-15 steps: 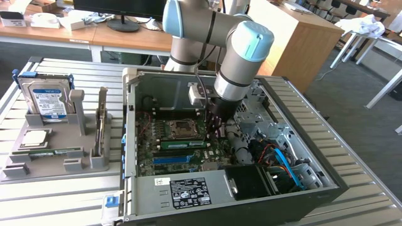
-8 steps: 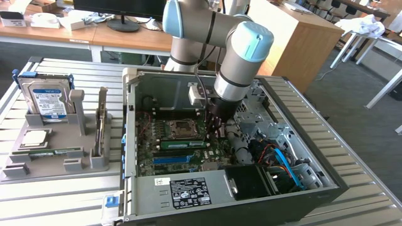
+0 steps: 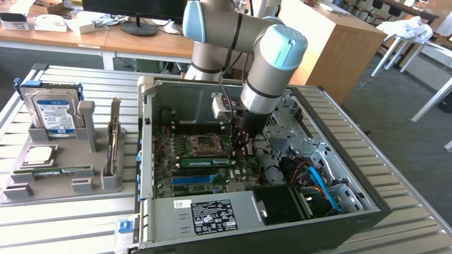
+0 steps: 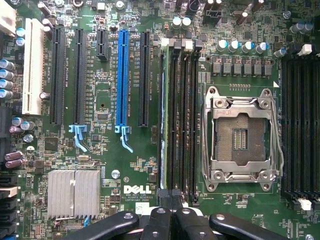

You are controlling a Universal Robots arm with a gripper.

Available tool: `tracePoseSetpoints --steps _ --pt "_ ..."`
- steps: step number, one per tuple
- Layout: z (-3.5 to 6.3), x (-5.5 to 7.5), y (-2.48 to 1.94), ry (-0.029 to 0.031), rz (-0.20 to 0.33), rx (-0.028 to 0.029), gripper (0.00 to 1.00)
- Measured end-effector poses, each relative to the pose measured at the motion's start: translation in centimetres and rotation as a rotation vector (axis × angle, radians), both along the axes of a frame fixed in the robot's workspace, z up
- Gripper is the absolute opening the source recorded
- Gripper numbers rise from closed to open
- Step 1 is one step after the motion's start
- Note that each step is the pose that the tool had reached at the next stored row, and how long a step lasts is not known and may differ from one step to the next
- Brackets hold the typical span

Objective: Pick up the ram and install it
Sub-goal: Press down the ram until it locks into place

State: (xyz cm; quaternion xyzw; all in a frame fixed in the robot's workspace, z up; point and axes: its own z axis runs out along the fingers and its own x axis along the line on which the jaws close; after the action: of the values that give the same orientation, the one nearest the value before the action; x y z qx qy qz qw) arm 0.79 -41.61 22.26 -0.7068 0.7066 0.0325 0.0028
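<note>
A ram stick (image 3: 205,161) sits on edge in a memory slot of the motherboard inside the open computer case (image 3: 367,174). From above, in the wrist view, this ram (image 4: 162,125) is a thin green line in the slot nearest the black expansion slots. My gripper (image 3: 244,151) reaches down into the case. Its black fingers are shut together, and the gripper (image 4: 169,197) hangs over one end of that stick. I cannot tell whether the tips touch it. Another green ram stick (image 3: 56,170) stands on edge in the grey fixture outside the case.
The empty processor socket (image 4: 242,135) lies beside the memory slots, with a blue expansion slot (image 4: 121,75) on their other side. On the exterior view's left, the grey fixture (image 3: 106,185) holds a blue-labelled hard drive (image 3: 53,114), a square processor (image 3: 39,154) and a thin board on edge (image 3: 113,138).
</note>
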Motion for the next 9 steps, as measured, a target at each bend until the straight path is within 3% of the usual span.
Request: tracePoseSetpoints --steps 4,9 --pt "0.19 0.0 0.02 -0.0002 0.000 0.0016 0.10" --pt "1.66 0.0 0.00 0.0000 0.000 0.0001 0.10"
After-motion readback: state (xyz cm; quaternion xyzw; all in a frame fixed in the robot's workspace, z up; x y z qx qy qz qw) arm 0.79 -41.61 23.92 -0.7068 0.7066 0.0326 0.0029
